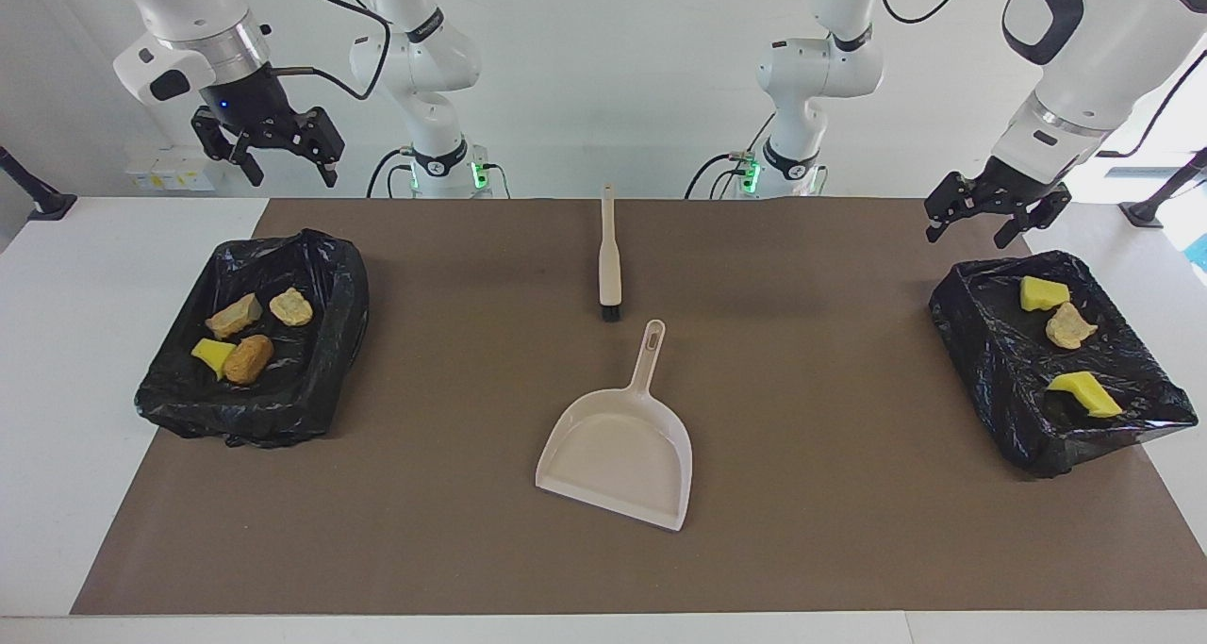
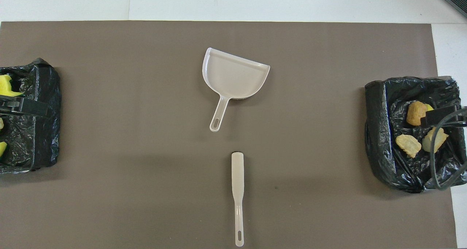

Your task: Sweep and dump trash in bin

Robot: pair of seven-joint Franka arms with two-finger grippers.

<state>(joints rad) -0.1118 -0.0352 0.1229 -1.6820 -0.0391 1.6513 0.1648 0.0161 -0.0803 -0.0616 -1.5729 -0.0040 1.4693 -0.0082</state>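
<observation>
Trash [image 1: 247, 331] [image 1: 1061, 338] in both bins [image 1: 321, 394] [image 1: 981, 342], left gripper [image 1: 992, 218] and right gripper [image 1: 275, 155] open, empty, raised over respective bins; dustpan [image 1: 618, 455] and brush [image 1: 609, 257] mid-table.

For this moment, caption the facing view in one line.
All trash sits in two black-lined bins; empty dustpan and brush lie mid-mat, untouched.

We see a plain grey-brown mat [image 1: 424, 493] on a white table [image 1: 57, 418]. At the mat's middle lie a beige dustpan [image 1: 618, 451] and a beige brush [image 1: 609, 257] with black bristles. At each end of the mat sits a bin lined in glossy black plastic [image 1: 255, 342] [image 1: 1047, 361]; the scraps [image 1: 247, 359] [image 1: 1084, 391] inside them are bright yellow and tan-orange. Our arms are white, our grippers black.
</observation>
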